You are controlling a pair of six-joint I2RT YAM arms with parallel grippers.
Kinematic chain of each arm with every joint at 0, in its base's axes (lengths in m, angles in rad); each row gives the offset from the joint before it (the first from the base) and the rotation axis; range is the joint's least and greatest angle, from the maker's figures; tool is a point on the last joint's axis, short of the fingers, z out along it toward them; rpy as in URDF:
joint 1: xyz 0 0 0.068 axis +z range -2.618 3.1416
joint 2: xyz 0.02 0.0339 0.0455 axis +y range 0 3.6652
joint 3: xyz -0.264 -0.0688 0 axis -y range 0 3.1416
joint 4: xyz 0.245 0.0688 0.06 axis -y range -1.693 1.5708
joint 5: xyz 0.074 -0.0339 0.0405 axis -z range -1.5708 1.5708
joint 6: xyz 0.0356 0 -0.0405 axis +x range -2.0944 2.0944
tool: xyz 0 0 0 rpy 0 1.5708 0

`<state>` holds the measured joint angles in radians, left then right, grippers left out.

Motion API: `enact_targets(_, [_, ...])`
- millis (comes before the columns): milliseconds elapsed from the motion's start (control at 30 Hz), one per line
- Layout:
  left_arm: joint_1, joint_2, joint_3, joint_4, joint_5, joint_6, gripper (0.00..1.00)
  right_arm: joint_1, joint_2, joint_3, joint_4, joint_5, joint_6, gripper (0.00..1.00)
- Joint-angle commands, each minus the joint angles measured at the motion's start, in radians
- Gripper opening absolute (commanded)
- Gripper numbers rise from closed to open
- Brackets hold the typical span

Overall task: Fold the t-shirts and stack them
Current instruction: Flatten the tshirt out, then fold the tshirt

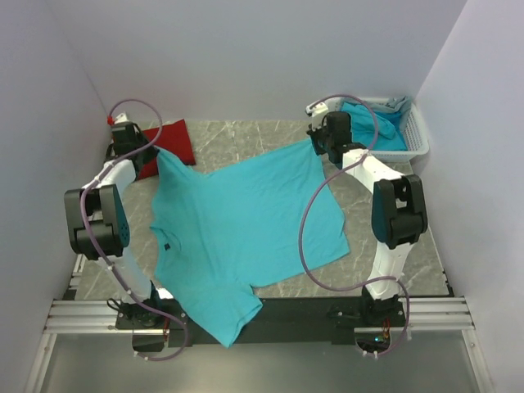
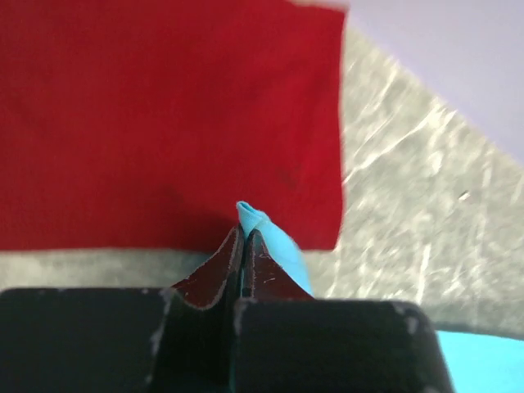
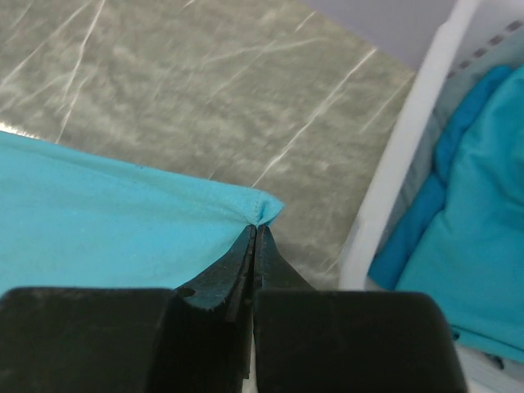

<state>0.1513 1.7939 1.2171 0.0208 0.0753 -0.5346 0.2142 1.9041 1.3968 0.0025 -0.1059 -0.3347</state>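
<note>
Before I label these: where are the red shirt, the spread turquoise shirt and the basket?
red shirt [image 2: 164,115]: left wrist view, flat middle.
spread turquoise shirt [image 1: 246,221]: top view, chest.
basket [image 1: 419,135]: top view, right wall.

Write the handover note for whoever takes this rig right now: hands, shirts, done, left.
Left hand: shut on a far corner of the turquoise t-shirt, next to the red t-shirt.
Right hand: shut on the other far corner, near the white basket.
Shirt: spread over the table, one sleeve lapping over the near edge.
Done: red t-shirt lies folded at far left.
Left: fold the turquoise one and stack it; more turquoise cloth sits in the basket.
</note>
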Motion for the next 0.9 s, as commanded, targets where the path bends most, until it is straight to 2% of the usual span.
enact_targets(0, [0.014, -0.013, 0.102, 0.037, 0.032, 0.03, 0.0, 0.002, 0.021, 0.068, 0.07, 0.069, 0.002, 0.0])
enact_targets(200, [0.019, 0.035, 0.147, 0.045, 0.135, 0.045, 0.0, -0.001, 0.09, 0.149, 0.05, 0.126, 0.026, 0.0])
enact_targets(667, [0.019, -0.044, 0.079, 0.077, 0.153, 0.05, 0.0, -0.033, 0.089, 0.125, 0.06, 0.054, 0.054, 0.0])
enact_targets(867, [0.019, -0.088, 0.004, 0.102, 0.17, 0.047, 0.0, -0.032, 0.079, 0.108, 0.054, -0.038, 0.036, 0.0])
